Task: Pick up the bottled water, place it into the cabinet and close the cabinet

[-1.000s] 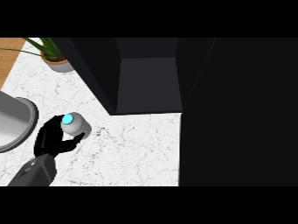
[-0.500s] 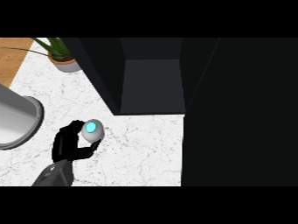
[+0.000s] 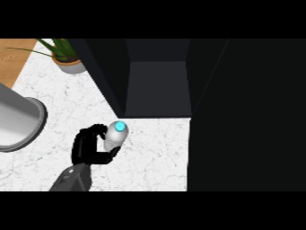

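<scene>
Items: one bottle (image 3: 117, 134), one open cabinet (image 3: 159, 85), one plant (image 3: 66, 56), one grey cylinder (image 3: 13, 119). Left hand (image 3: 88, 146): forearm entering from below, fingers curled round the bottle, which is tilted towards the cabinet just beyond.

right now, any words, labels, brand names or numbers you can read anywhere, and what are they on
None: no word, number or sign can be read in the head view.
bottled water, held in the left robot hand: pale body and blue cap, no label print shows.
cabinet: plain dark panels, no markings.
plant pot and grey cylinder: no markings.
</scene>
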You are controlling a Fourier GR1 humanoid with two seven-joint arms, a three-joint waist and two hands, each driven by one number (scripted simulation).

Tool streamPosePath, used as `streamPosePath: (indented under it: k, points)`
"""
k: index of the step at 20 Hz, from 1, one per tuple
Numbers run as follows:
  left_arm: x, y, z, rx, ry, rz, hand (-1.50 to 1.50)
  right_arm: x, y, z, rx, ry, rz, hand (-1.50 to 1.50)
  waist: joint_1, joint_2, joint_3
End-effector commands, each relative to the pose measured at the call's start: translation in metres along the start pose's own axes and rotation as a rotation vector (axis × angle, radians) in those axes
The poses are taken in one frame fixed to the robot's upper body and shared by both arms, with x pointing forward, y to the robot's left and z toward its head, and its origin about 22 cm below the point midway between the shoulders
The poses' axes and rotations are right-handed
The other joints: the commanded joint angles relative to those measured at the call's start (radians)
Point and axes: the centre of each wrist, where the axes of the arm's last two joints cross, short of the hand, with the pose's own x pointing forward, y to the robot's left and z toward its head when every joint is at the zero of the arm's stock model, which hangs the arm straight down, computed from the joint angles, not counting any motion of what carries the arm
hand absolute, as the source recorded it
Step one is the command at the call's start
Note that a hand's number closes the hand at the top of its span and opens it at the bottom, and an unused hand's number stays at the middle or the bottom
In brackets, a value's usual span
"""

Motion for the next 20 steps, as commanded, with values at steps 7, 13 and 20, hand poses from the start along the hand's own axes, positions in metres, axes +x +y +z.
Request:
streamPosePath:
  k: [7,13,20]
  points:
    - [0.011,-0.056,-0.031,-0.097,0.013,0.046,1.50,0.021,-0.001,-0.004,0.005,-0.049,-0.028,-1.50,-0.005,-0.003,-0.002]
    - [0.048,-0.122,-0.074,-0.134,-0.058,-0.120,1.50,0.009,-0.001,-0.002,-0.004,-0.034,-0.037,-1.50,-0.016,0.000,-0.002]
    - [0.075,-0.173,-0.088,-0.117,-0.050,-0.166,1.50,0.008,0.001,-0.005,-0.011,-0.049,-0.022,-1.50,-0.032,0.001,-0.003]
